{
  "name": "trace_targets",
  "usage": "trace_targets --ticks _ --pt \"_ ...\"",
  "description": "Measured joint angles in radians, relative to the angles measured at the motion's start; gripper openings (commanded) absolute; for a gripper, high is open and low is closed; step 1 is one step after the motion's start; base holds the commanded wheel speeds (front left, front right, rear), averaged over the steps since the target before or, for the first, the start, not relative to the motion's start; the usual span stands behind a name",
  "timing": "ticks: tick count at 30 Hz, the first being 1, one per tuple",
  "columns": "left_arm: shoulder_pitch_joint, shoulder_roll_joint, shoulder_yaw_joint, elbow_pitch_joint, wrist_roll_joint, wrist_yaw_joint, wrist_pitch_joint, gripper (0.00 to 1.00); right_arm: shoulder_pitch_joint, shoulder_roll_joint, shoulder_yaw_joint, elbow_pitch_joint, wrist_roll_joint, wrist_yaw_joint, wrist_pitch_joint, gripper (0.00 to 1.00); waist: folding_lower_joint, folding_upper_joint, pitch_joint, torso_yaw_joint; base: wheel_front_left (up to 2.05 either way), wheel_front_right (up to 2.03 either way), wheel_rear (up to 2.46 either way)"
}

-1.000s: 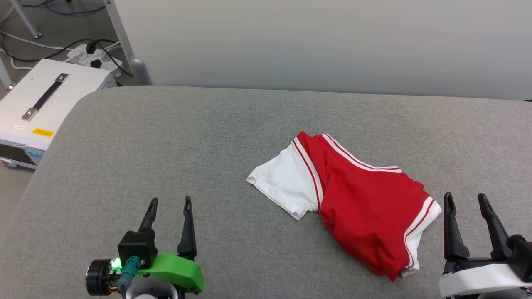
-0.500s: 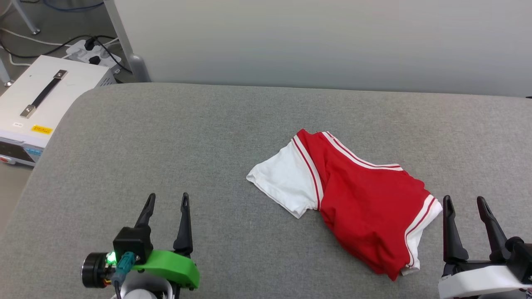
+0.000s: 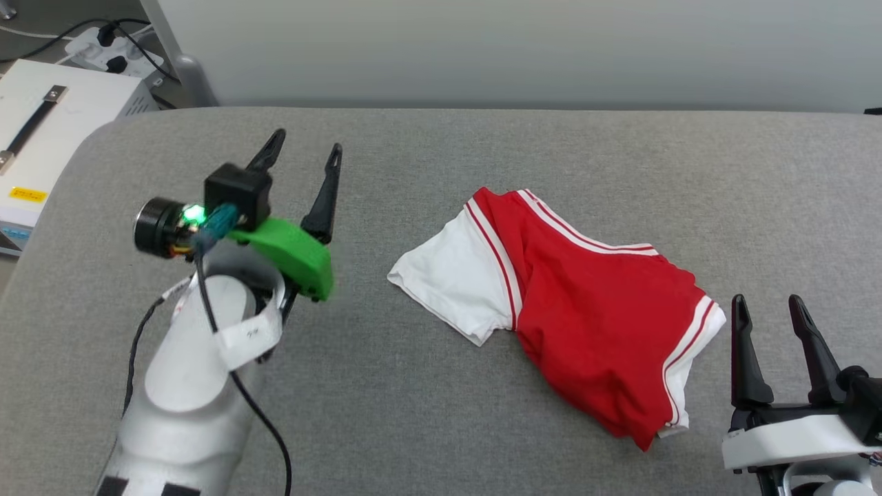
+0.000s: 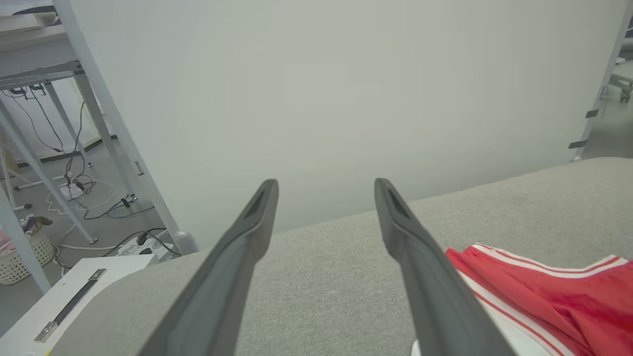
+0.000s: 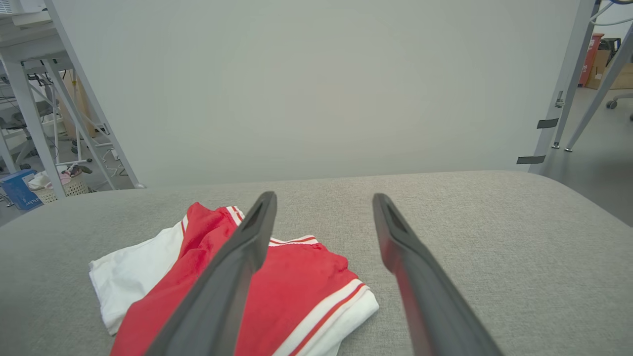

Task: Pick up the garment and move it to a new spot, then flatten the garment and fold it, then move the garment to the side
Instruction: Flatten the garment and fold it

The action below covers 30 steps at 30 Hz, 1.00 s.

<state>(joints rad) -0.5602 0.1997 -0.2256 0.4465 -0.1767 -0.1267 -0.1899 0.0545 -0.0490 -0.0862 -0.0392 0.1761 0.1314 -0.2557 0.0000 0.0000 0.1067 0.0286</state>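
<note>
The garment [image 3: 592,324], a red jersey shirt with white sleeves and striped trim, lies crumpled on the grey padded table [image 3: 427,406], right of centre. My left gripper [image 3: 305,147] is open and raised over the table's left part, well to the left of the garment, with nothing between its fingers. My right gripper [image 3: 767,304] is open at the lower right, just right of the garment's white sleeve edge, apart from it. The left wrist view has the garment [image 4: 554,291] at its lower right. In the right wrist view the garment [image 5: 296,287] lies below and left of the fingers.
A white box with a black handle [image 3: 41,138] stands on the floor off the table's far left corner, beside a power strip and cables [image 3: 103,45]. A pale wall panel [image 3: 524,48] runs behind the table. Metal frame legs [image 5: 568,84] stand at the right.
My left arm has risen and reached forward over the table, its forearm now in the head view. The head camera has tilted, shifting the whole picture. The right gripper and garment have stayed put.
</note>
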Motion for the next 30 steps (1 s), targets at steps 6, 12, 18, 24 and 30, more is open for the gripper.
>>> trace_targets --ticks 6,12,18,24,30 --pt "-0.219 0.054 -0.237 0.124 -0.181 -0.001 0.205 1.0 -0.024 0.0 0.009 -0.001 -0.001 0.0 0.0 1.0 0.0 0.0 0.037 -0.029 0.0 0.0 0.0" --pt "-0.357 0.095 -0.484 0.188 -0.435 -0.001 0.511 1.0 -0.051 0.001 0.015 -0.002 -0.005 0.0 0.0 1.0 0.0 0.0 0.077 -0.059 0.0 0.0 0.0" --pt "-0.439 0.142 -0.639 0.222 -0.62 -0.001 0.715 1.0 -0.085 0.0 0.021 -0.011 -0.005 0.0 0.0 1.0 0.0 0.0 0.125 -0.086 0.0 0.0 0.0" --pt "-0.458 0.191 -0.775 0.247 -0.728 -0.001 0.842 1.0 -0.104 0.0 0.022 -0.015 -0.003 0.0 0.0 1.0 0.0001 0.0 0.173 -0.118 0.0 0.0 0.0" --pt "-0.469 0.23 -0.885 0.259 -0.785 -0.001 0.859 1.0 -0.121 0.0 0.022 -0.015 0.007 0.0 0.0 1.0 0.0 0.0 0.219 -0.147 0.0 0.0 0.0"
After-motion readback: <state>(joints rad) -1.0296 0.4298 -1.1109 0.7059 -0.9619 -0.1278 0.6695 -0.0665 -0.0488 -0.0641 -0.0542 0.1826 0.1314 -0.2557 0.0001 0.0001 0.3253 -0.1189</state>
